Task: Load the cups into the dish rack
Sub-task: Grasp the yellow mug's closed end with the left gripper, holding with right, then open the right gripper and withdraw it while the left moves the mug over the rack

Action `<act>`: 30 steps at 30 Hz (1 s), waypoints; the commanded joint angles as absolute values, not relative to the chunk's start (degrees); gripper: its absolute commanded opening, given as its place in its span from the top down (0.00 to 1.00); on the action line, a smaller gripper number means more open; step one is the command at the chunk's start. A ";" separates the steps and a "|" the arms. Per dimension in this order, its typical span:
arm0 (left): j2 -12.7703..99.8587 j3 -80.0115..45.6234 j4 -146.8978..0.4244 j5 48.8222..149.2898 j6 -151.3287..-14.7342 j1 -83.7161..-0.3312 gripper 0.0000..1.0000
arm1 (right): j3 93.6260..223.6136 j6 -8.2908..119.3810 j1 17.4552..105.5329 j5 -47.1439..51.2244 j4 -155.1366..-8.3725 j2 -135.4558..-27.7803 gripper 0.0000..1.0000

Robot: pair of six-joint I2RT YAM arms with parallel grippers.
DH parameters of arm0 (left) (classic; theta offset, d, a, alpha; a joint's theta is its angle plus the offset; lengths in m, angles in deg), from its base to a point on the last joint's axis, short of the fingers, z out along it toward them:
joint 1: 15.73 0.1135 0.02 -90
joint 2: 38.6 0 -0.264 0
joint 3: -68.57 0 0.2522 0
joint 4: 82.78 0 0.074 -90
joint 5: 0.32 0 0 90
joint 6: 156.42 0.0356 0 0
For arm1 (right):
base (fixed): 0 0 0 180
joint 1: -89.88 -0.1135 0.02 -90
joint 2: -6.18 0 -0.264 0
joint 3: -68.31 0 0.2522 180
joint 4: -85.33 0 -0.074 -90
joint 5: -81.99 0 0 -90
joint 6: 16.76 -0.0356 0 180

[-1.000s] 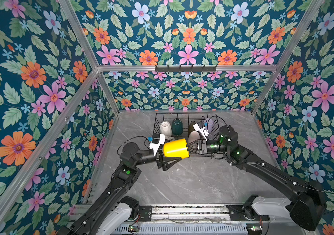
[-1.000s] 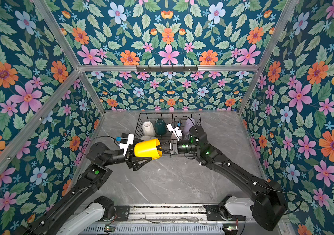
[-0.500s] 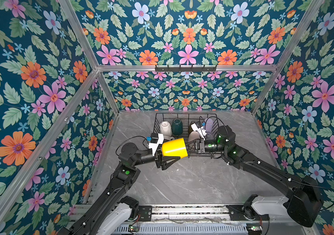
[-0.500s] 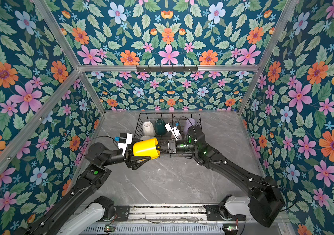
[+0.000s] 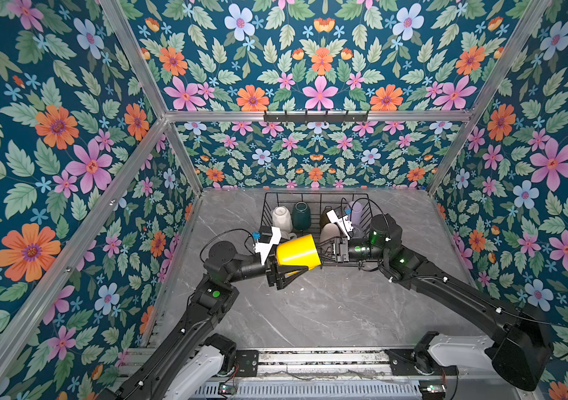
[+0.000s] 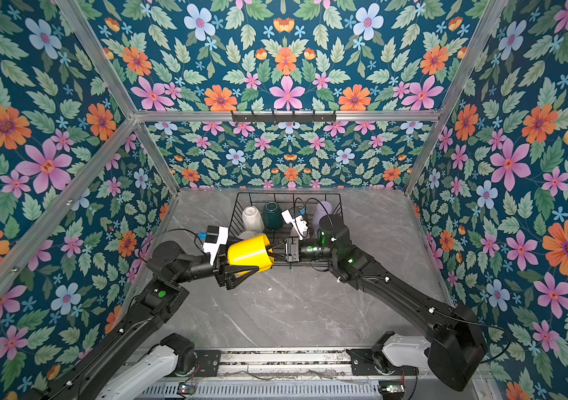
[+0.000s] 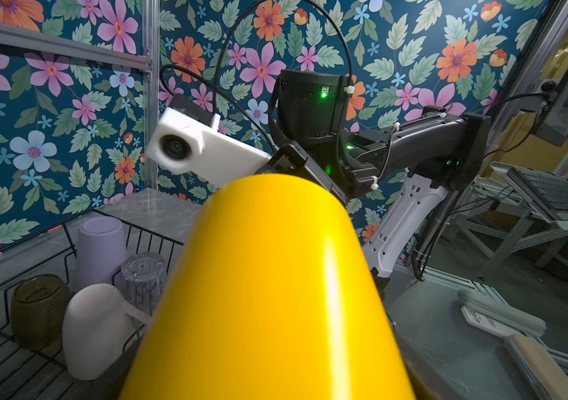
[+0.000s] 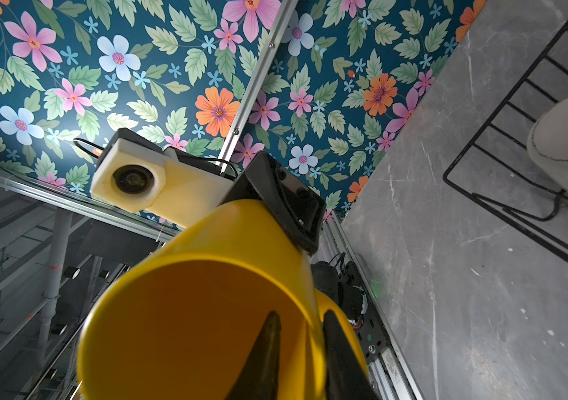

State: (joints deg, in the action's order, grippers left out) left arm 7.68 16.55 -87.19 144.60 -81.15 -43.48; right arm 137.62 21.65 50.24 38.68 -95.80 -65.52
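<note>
Both top views first: the yellow mug (image 5: 301,249) (image 6: 251,252) hangs on its side above the tabletop (image 5: 310,311), just short of the dish rack (image 5: 313,193), mouth turned toward the right arm (image 5: 431,277). The left tool (image 5: 289,258) is spread wide around the mug's body and carries it, and the right tool (image 5: 324,250) meets it at the rim. The danger, I'd say, is two arms on one cup: pull unevenly and the mug twists free and drops onto the stone, or swings into the pale pink mug (image 5: 329,232) just behind it in the dish rack.

Left wrist view now: the yellow mug (image 7: 275,294) fills the picture, base end nearest the lens, so the left tool itself is out of sight. Past it the lilac tumbler (image 7: 100,249), the clear glass (image 7: 142,277) and the olive-amber glass (image 7: 38,308) stand packed close in the dish rack (image 7: 144,230). A careless entry could knock the mug into glass.

Right wrist view: we look straight into the yellow mug (image 8: 206,277). The right tool (image 8: 301,313) straddles its wall, one finger inside, one outside. It is narrow, but whether it pinches or merely brackets the rim I cannot tell. One of the left tool's fingers (image 8: 286,204) presses the outer wall further back. If the left lets go before that rim hold is sure, the mug tips and falls
</note>
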 commanded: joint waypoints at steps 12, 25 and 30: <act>12.99 5.47 -67.99 125.73 -73.18 -43.42 1.00 | 137.90 36.15 52.22 5.08 -62.33 -51.21 0.19; 32.96 -11.64 -50.94 110.29 -77.01 -44.84 1.00 | 123.38 28.74 57.47 -18.68 -57.81 -26.07 0.01; 36.71 -15.17 -48.24 106.56 -77.50 -46.26 1.00 | 123.80 30.76 57.46 -19.61 -55.36 -25.74 0.01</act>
State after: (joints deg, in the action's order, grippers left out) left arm 35.70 -13.55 -47.91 109.78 -76.84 -45.71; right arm 123.56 29.89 57.45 -17.23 -56.92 -25.59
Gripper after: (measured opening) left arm 0.854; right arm 0.987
